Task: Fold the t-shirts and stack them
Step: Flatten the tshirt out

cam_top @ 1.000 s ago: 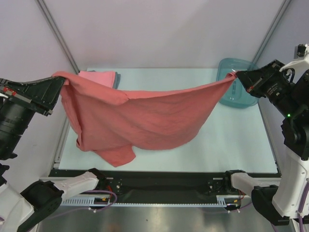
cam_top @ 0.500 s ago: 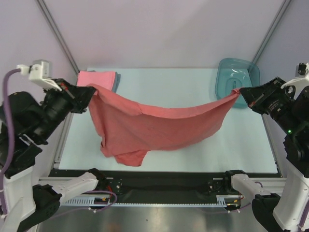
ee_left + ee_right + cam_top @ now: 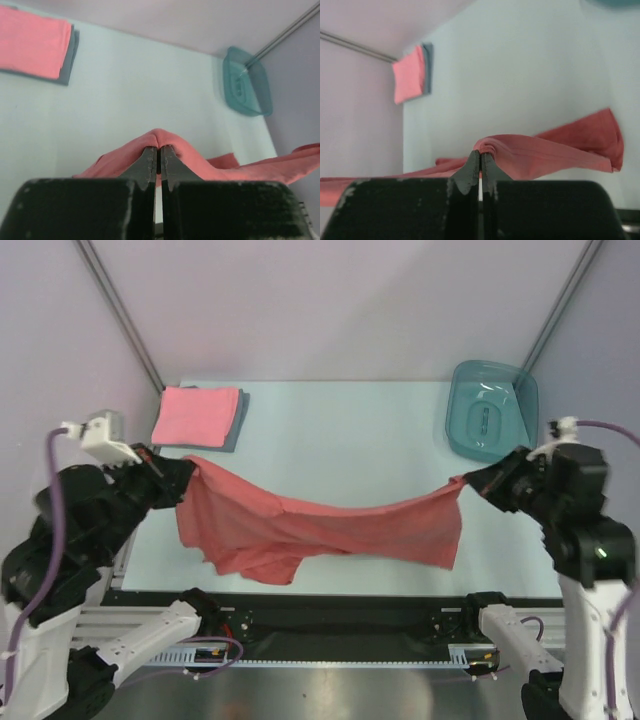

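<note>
Left jaws and right jaws clamp tight on either end of the brick-red t-shirt (image 3: 330,530), slung low across the worktop (image 3: 340,430) (pink shirt (image 3: 195,412) already folded, far left). Spreading step; next it wants laying flat.

Up top, the overhead camera sits high behind the robot, looking down and forward over the whole surface (image 3: 340,430) to its far edge, a wide shot. Down to the left wrist now: it's tight in behind the left claw (image 3: 159,152), low, aimed across the surface toward the far right corner. The teal tub (image 3: 247,82) is up there, the folded pink shirt (image 3: 32,42) far left. Right wrist: equally close behind the right claw (image 3: 480,157), facing the far left corner. All three views catch that folded pink shirt and the brick-red shirt (image 3: 320,525) slung between the claws.
</note>
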Controlling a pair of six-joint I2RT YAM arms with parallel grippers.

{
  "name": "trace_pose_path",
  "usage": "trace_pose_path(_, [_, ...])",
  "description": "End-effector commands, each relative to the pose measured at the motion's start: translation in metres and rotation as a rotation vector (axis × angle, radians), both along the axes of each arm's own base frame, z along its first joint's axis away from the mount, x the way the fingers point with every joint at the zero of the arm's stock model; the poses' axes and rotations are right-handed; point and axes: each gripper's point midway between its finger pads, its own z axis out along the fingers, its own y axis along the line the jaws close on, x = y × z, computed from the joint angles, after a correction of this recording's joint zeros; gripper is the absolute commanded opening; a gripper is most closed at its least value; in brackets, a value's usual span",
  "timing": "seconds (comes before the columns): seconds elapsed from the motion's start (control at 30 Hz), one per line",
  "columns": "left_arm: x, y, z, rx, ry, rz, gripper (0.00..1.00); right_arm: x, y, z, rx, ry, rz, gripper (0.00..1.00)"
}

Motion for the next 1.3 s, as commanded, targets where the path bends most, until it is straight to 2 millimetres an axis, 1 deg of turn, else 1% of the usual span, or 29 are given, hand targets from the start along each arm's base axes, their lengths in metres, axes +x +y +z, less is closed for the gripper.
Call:
trace_pose_path(0.0, [0.016,-0.006,-0.065,0.040,0.180,0.055,0.00,0.028,0.027,-0.082,0.100,0.235,0.090,0.00])
trace_pose_path(0.03, [0.016,-0.006,-0.077,0.041,0.207,0.063,0.00,0.028,0.029,-0.100,0.101,0.275,0.095,0.00])
trace_pose_path(0.07, [0.015,-0.007,-0.089,0.045,0.230,0.067,0.00,0.030,0.033,-0.136,0.100,0.348,0.107,0.00])
trace_pose_path(0.1, [0.015,-0.008,-0.114,0.072,0.283,0.069,0.01,0.027,0.038,-0.153,0.081,0.387,0.134,0.00])
trace_pose_path(0.13, [0.015,-0.010,-0.124,0.072,0.310,0.067,0.00,0.027,0.042,-0.169,0.070,0.420,0.148,0.00])
trace_pose_path(0.17, [0.015,-0.012,-0.134,0.074,0.331,0.062,0.00,0.027,0.049,-0.199,0.058,0.488,0.174,0.00])
trace_pose_path(0.2, [0.016,-0.014,-0.152,0.091,0.373,0.062,0.00,0.022,0.058,-0.212,0.033,0.523,0.216,0.00])
trace_pose_path(0.27, [0.017,-0.019,-0.165,0.081,0.403,0.055,0.00,0.024,0.071,-0.230,0.012,0.545,0.245,0.00])
trace_pose_path(0.3, [0.017,-0.020,-0.179,0.094,0.434,0.057,0.00,0.018,0.080,-0.251,0.003,0.602,0.277,0.01])
trace_pose_path(0.37, [0.019,-0.024,-0.190,0.095,0.462,0.053,0.00,0.023,0.100,-0.259,0.068,0.598,0.326,0.03])
trace_pose_path(0.4, [0.018,-0.024,-0.200,0.106,0.484,0.055,0.00,0.018,0.105,-0.276,0.074,0.661,0.339,0.04])
trace_pose_path(0.43, [0.017,-0.025,-0.204,0.105,0.497,0.057,0.00,0.013,0.112,-0.282,0.075,0.686,0.363,0.06])
trace_pose_path(0.47, [0.016,-0.024,-0.207,0.105,0.503,0.057,0.00,0.010,0.118,-0.284,0.077,0.698,0.383,0.08])
trace_pose_path(0.5, [0.015,-0.024,-0.213,0.111,0.516,0.058,0.00,0.005,0.125,-0.288,0.068,0.705,0.416,0.20])
trace_pose_path(0.57, [0.012,-0.022,-0.216,0.105,0.514,0.060,0.01,-0.005,0.126,-0.293,0.049,0.729,0.442,0.25])
trace_pose_path(0.63, [0.010,-0.022,-0.221,0.106,0.524,0.058,0.00,-0.007,0.119,-0.293,0.011,0.727,0.437,0.33])
trace_pose_path(0.67, [0.010,-0.022,-0.221,0.103,0.523,0.057,0.00,-0.008,0.107,-0.297,-0.042,0.743,0.404,0.38])
trace_pose_path(0.7, [0.008,-0.023,-0.224,0.103,0.530,0.051,0.00,-0.007,0.102,-0.294,-0.092,0.713,0.428,0.43])
trace_pose_path(0.8, [0.007,-0.026,-0.227,0.088,0.528,0.033,0.00,-0.001,0.090,-0.284,-0.272,0.667,0.459,0.49])
trace_pose_path(0.83, [0.006,-0.026,-0.228,0.086,0.530,0.031,0.00,0.000,0.081,-0.286,-0.361,0.678,0.443,0.52])
trace_pose_path(0.87, [0.005,-0.027,-0.230,0.087,0.535,0.027,0.00,0.004,0.091,-0.272,-0.403,0.624,0.491,0.53])
trace_pose_path(0.93, [0.002,-0.026,-0.230,0.079,0.529,0.021,0.01,0.005,0.094,-0.270,-0.489,0.585,0.561,0.54])
trace_pose_path(0.97, [0.001,-0.026,-0.232,0.078,0.530,0.021,0.00,0.006,0.101,-0.263,-0.525,0.554,0.594,0.54])
trace_pose_path(1.0, [0.000,-0.026,-0.230,0.071,0.522,0.018,0.00,0.007,0.099,-0.261,-0.571,0.535,0.603,0.54])
trace_pose_path(1.03, [0.000,-0.025,-0.230,0.072,0.520,0.018,0.00,0.008,0.093,-0.261,-0.624,0.537,0.586,0.54])
trace_pose_path(1.1, [-0.001,-0.024,-0.230,0.072,0.518,0.019,0.00,0.006,0.096,-0.262,-0.637,0.533,0.618,0.52])
trace_pose_path(1.17, [-0.002,-0.026,-0.231,0.069,0.522,0.008,0.00,-0.001,0.106,-0.266,-0.619,0.545,0.684,0.49])
trace_pose_path(1.2, [-0.002,-0.027,-0.232,0.070,0.522,0.002,0.00,-0.002,0.111,-0.264,-0.617,0.550,0.689,0.48])
trace_pose_path(1.27, [-0.002,-0.028,-0.231,0.069,0.521,-0.005,0.00,-0.011,0.108,-0.268,-0.623,0.629,0.639,0.45])
